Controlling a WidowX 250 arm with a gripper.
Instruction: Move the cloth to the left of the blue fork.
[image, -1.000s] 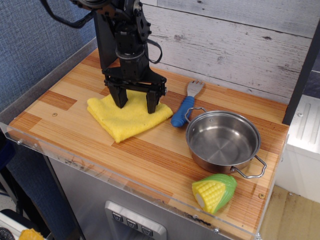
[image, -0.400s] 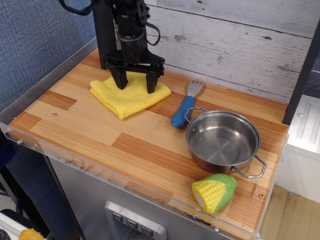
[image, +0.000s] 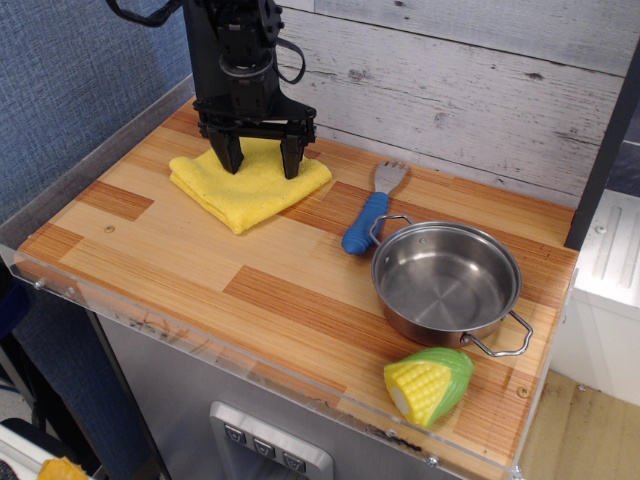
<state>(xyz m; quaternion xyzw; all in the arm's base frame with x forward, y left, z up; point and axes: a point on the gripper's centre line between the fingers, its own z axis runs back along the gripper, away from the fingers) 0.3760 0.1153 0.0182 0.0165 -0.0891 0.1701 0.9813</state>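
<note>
The yellow cloth (image: 243, 188) lies folded on the wooden table at the back left. The black gripper (image: 260, 160) stands upright over the cloth's far part, jaws spread wide, with both fingertips (image: 229, 160) down on or just above the cloth. The blue fork (image: 367, 216) lies to the right of the cloth, blue handle toward the front and grey prongs toward the wall. A strip of bare wood separates the cloth from the fork.
A steel pot (image: 446, 282) with two wire handles stands at the right, next to the fork's handle. A toy corn (image: 428, 386) lies at the front right corner. A white plank wall runs along the back, a blue wall on the left.
The gripper has moved back and left, and the cloth has slid with it, away from the fork and toward the back left corner. The jaws have stayed spread.
</note>
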